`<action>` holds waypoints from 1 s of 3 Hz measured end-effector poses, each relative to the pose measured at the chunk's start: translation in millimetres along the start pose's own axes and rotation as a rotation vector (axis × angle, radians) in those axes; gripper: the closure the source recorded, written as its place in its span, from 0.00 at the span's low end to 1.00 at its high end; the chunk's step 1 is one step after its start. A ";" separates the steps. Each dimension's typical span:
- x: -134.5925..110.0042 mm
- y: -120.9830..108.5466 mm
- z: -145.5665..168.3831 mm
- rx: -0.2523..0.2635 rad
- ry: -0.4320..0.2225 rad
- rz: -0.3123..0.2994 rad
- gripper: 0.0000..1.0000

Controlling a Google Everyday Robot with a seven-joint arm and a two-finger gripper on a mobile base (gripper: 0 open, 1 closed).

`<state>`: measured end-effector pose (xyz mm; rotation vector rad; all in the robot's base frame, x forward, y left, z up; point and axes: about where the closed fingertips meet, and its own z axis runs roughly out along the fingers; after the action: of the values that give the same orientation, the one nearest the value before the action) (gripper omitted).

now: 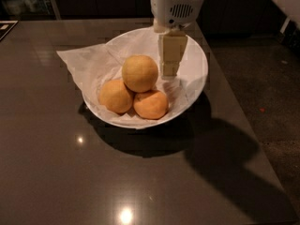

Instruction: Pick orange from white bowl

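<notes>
The white bowl (pixel 198 77), lined with crinkled white paper, stands on the dark table. The orange (pixel 139 73), pale yellowish and the largest fruit, lies on top of two smaller, deeper-orange fruits (pixel 116 96) (pixel 151 104). My gripper (pixel 169 72) hangs down from its white wrist housing (pixel 178 4) inside the bowl's rim. It is just to the right of the orange, at about its height and a little apart from it. It holds nothing that I can see.
The dark glossy table (pixel 70 172) runs to an edge on the right, with dark floor (pixel 267 93) beyond it. The paper lining (pixel 75 60) sticks out over the bowl's left rim. Dark furniture stands behind the table.
</notes>
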<state>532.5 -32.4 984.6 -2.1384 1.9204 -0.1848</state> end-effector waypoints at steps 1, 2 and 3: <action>-9.0 -4.1 14.0 -0.038 -0.017 -0.013 0.20; -17.6 -4.1 27.2 -0.079 -0.038 -0.025 0.20; -22.8 -0.8 41.4 -0.129 -0.069 -0.017 0.19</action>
<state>541.6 -5.3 946.9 -2.2118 1.9235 0.0095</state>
